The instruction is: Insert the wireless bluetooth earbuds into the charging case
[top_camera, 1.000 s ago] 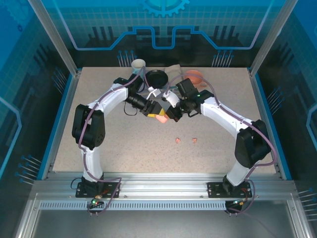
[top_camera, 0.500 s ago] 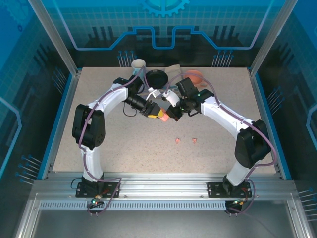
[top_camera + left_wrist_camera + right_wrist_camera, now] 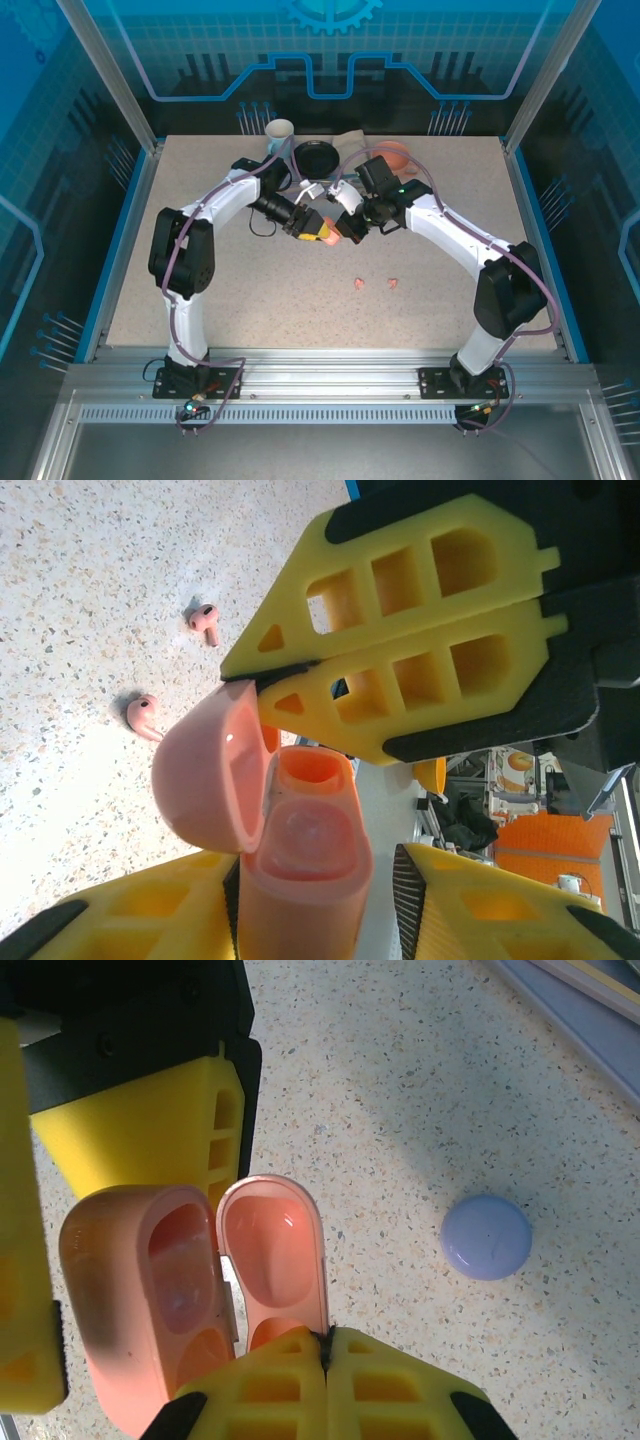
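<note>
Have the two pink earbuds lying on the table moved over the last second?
No. Both pink earbuds sit at the same spots relative to the table's near edge.

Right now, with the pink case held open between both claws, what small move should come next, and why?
Probably release the lid from the right claw and send it toward one of the two pink earbuds lying loose on the table. The left claw is closing around the pink case, the lid stands open, and both sockets look empty.
</note>
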Robot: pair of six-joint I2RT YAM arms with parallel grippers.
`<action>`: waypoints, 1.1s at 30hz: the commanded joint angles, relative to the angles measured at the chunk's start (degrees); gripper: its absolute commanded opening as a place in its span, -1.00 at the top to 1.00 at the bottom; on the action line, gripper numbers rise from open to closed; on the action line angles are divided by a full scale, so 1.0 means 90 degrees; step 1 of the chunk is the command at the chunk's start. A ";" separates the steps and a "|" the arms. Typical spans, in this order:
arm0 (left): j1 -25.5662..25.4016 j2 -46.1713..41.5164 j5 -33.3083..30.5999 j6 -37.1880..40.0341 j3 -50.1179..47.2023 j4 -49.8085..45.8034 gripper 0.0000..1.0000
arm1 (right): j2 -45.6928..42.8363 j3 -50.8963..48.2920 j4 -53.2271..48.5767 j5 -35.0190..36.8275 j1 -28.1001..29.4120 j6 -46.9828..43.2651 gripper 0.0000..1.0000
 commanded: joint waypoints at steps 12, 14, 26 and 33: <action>0.0017 0.0248 0.0316 0.0110 0.0316 -0.0151 0.31 | -0.0128 0.0196 -0.0064 -0.0105 0.0075 -0.0030 1.00; 0.0018 0.0247 0.0323 0.0129 0.0321 -0.0174 0.35 | -0.0118 0.0212 -0.0070 -0.0100 0.0077 -0.0030 1.00; 0.0018 0.0127 0.0449 0.0151 0.0197 -0.0063 0.90 | -0.0215 0.0425 -0.0101 0.0107 0.0014 0.0175 0.90; 0.0018 -0.0781 0.0081 -0.0656 -0.0634 0.1336 1.00 | -0.0923 0.0290 -0.0007 -0.0026 -0.0579 0.0886 0.09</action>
